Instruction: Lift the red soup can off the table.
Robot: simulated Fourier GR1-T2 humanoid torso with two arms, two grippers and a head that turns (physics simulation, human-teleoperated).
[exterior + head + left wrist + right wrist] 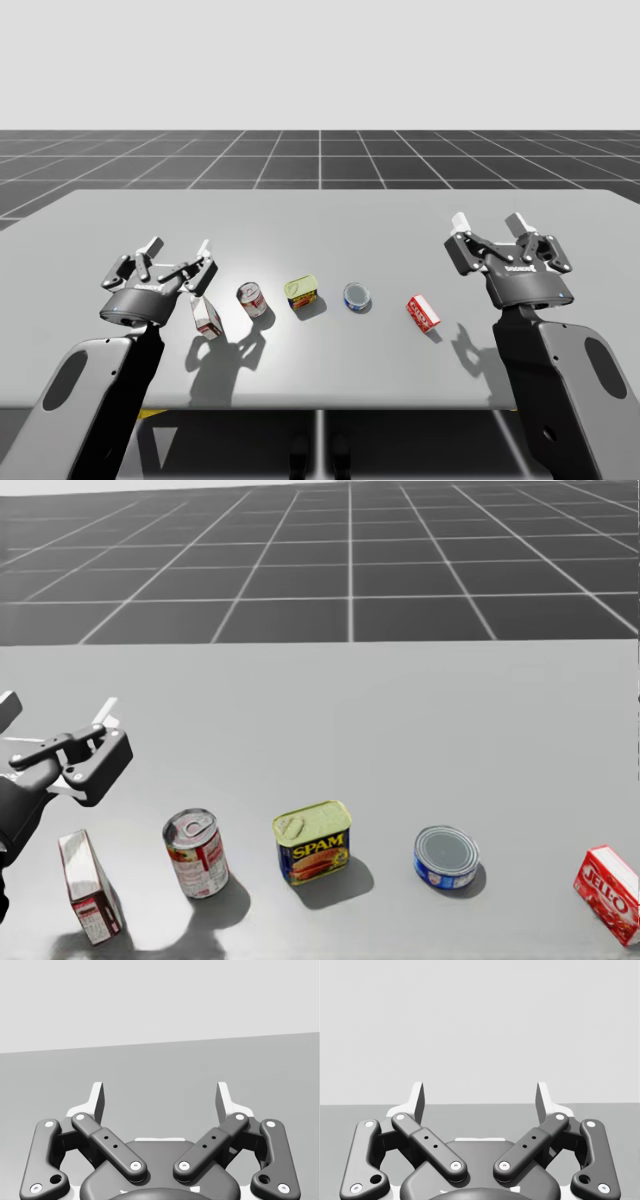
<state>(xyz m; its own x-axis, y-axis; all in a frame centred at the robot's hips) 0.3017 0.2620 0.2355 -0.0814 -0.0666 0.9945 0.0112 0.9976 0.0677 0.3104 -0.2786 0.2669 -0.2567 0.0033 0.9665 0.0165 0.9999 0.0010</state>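
High and nearer head views share the table [320,215].

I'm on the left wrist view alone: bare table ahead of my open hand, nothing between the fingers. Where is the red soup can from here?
Observer: In the high view, the red soup can stands on end to the right of your left hand, nearer the table's front edge.
Operator: Anything in the way?
Observer: Yes, a white and red box stands on the can's left, closer to the hand than the can is.
Operator: Would the other arm be better placed?
Observer: Probably not. Your right hand hovers open at the row's far end, beyond a small red box.
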